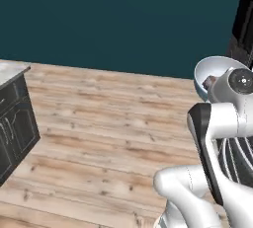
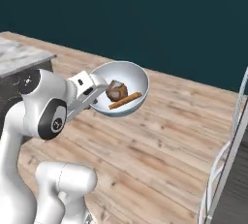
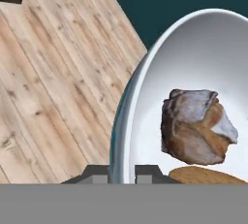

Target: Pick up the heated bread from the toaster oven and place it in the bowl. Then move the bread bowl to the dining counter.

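Gripper (image 3: pixel 122 170) pinches bowl (image 2: pixel 127 75) rim, carrying bread (image 2: pixel 125 101) above wooden floor (image 2: pixel 160 136); tilting could spill it.

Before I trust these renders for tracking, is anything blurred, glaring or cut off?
Right base view: the bowl and heated bread read sharp, evenly lit, no glare. Left base view: the arm hides most of the bowl. Hand view: bowl rim looms large, cropped; jaws straddle it.
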